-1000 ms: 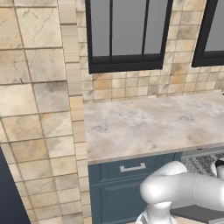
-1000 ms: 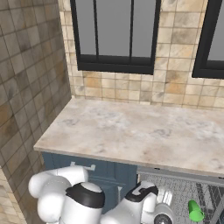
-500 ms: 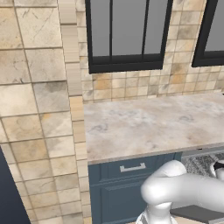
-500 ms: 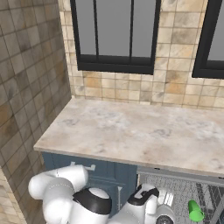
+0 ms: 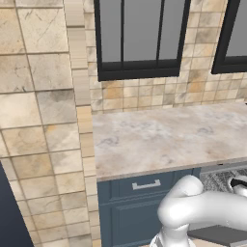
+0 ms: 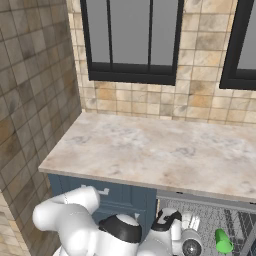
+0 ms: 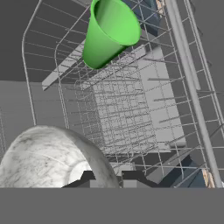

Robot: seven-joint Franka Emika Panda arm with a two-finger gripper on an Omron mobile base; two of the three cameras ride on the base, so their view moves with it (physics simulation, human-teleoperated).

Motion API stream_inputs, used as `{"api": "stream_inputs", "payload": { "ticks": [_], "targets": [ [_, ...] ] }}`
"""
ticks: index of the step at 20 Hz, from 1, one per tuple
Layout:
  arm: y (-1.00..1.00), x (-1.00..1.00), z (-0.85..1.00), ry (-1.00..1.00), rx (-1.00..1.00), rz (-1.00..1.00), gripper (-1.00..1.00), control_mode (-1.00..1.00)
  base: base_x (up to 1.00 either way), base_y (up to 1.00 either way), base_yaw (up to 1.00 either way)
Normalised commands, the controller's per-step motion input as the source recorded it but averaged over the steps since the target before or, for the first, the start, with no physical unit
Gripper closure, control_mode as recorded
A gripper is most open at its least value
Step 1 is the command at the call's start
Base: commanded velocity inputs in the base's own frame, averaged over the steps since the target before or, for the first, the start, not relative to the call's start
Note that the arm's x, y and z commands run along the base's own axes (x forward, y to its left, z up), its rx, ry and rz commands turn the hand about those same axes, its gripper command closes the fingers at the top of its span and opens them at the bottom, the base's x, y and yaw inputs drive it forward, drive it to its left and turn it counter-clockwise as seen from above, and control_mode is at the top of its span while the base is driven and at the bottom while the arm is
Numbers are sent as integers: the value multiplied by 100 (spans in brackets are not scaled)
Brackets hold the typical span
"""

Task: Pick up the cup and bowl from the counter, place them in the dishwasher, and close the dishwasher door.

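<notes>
The bowl [image 7: 52, 159], white and marbled, sits at the lower left of the hand view, right at the end effector [image 7: 107, 178], whose 2 dark tips are nearly together at its rim. I judge they are pinched on the bowl's wall, though the contact itself is partly hidden.

The green cup [image 7: 110, 33] already lies in the dishwasher rack [image 7: 131, 105], at the top of the hand view and at the lower right of the right base view [image 6: 223, 241]. The bench [image 6: 150, 150] across the middle of both base views no longer carries either piece. So the step in hand is the placing of the bowl, the 2nd of the 2 items, with the arm reaching low over the open dishwasher [image 6: 215, 225].

Next the bowl must come down onto a bare stretch of wire mesh, well apart from the cup, and be released. Then the arm has to draw clear of the rack before the door, which I cannot make out here, can be swung up.
</notes>
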Motion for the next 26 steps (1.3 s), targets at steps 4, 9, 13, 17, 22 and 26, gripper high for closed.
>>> {"api": "stream_inputs", "payload": {
  "ticks": [4,9,13,17,22,26],
  "targets": [
    [-11,36,-26,3,0,0,100,-100,0,0,0],
    [-20,14,-40,0,0,0,100,-100,0,0,0],
    [-25,0,-53,0,0,0,100,-100,0,0,0],
    [-28,1,-45,0,0,0,100,-100,0,0,0],
    [-24,0,-45,0,0,0,100,-100,0,0,0],
    [-8,-14,-54,0,0,0,-100,-100,0,0,0]
  ]
}}
